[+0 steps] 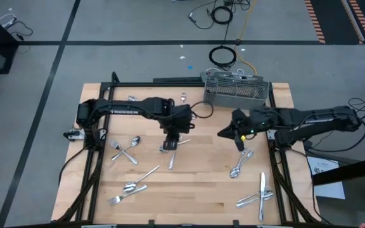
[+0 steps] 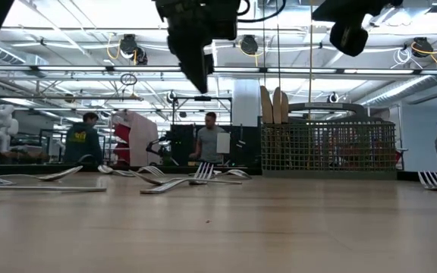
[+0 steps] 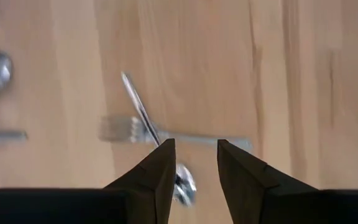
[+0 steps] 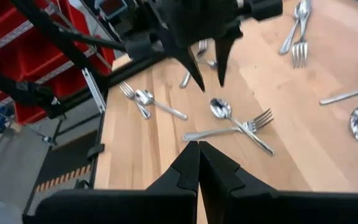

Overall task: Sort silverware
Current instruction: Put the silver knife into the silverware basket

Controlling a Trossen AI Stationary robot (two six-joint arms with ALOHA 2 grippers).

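Right now your left end effector [image 1: 170, 143] hovers at the centre of the high view, its fingers [image 3: 157, 177] spread and empty over a spoon [image 3: 151, 140] lying crossed on a fork [image 3: 166, 135]. Choose one piece only: set the fingers across the spoon's handle away from the crossing, so the fork is not dragged up with it. From the left wrist view the spoon's bowl seems to sit under one fingertip, though that is hard to judge.

Your right end effector [image 1: 241, 140] waits right of centre, fingers pressed together and holding nothing. More silverware [image 1: 253, 197] is scattered toward the lower edge of the high view and at its left. The mesh caddy [image 1: 236, 92] stands at the table's [image 1: 195, 183] far edge, upper centre. Bare wood between the arms gives room; keep clear of the right arm on the way.
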